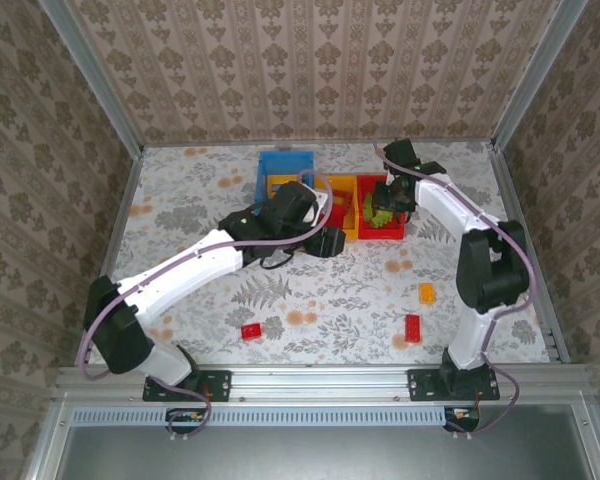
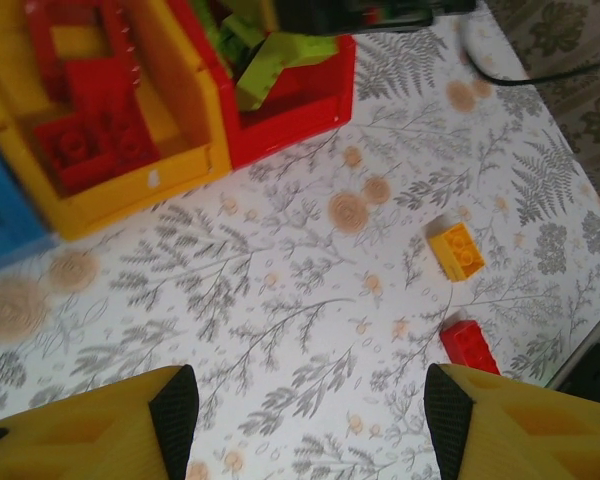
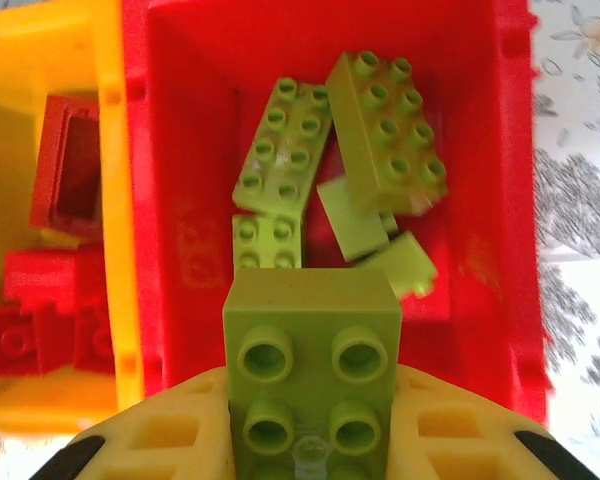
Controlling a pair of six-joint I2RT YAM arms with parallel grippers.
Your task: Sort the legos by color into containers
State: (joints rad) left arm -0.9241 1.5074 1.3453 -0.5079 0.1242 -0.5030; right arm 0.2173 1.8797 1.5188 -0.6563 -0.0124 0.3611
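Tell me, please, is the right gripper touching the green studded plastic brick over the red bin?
Touching: the right wrist view shows the green brick wedged tightly between the right gripper's fingers.

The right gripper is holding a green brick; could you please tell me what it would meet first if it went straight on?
Most likely the pile of green bricks lying in the red bin, with the held brick touching first rather than the right gripper; depth is hard to judge.

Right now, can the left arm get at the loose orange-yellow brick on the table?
Probably yes. The left gripper hangs open, with bare table between it and the orange-yellow brick; the red brick lies apart from it.
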